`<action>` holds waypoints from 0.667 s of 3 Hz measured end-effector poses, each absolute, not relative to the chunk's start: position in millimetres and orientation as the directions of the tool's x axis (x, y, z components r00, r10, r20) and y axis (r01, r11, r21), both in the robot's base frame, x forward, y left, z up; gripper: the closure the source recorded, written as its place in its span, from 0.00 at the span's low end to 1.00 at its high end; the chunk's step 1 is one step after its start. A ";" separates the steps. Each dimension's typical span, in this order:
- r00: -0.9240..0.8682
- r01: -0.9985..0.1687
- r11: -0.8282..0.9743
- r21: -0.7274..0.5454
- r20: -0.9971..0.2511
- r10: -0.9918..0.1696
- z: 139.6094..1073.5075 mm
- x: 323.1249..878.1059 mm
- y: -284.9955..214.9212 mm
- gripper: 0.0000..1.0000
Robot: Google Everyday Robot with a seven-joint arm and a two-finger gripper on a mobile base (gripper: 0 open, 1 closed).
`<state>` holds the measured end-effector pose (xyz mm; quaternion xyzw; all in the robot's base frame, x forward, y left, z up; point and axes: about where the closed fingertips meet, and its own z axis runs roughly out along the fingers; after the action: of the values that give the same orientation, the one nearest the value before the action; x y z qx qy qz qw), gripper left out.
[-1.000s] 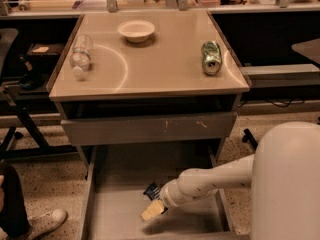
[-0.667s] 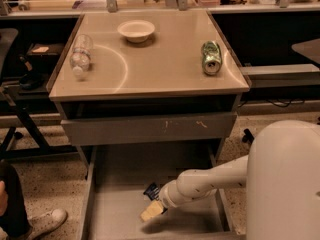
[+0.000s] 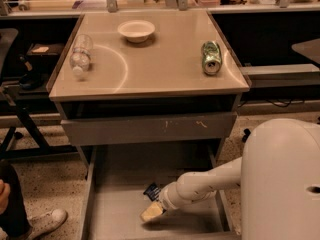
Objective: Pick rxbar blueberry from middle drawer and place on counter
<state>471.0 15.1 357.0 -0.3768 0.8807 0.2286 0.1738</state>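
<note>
The middle drawer is pulled out below the counter, a wide grey tray with a bare floor. The rxbar blueberry, a small dark blue wrapper with white marks, lies in the drawer just behind my wrist. My gripper reaches down into the drawer from the right on a white arm, its pale fingertip low near the drawer floor, right next to the bar. Most of the bar is hidden behind the arm.
On the counter lie a clear plastic bottle at left, a white bowl at the back and a green can at right. A grey scratched drawer front sits above the open drawer. A person's shoe is at lower left.
The arm and gripper hold nearly the same place in the drawer. The person at the lower left has shifted slightly.
</note>
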 end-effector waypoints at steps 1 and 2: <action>-0.656 -0.743 0.612 0.272 -0.478 -0.584 357.0 471.0 15.1 0.35; -0.656 -0.743 0.612 0.272 -0.478 -0.584 357.0 471.0 15.1 0.58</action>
<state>471.0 15.1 357.0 -0.3768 0.8807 0.2286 0.1737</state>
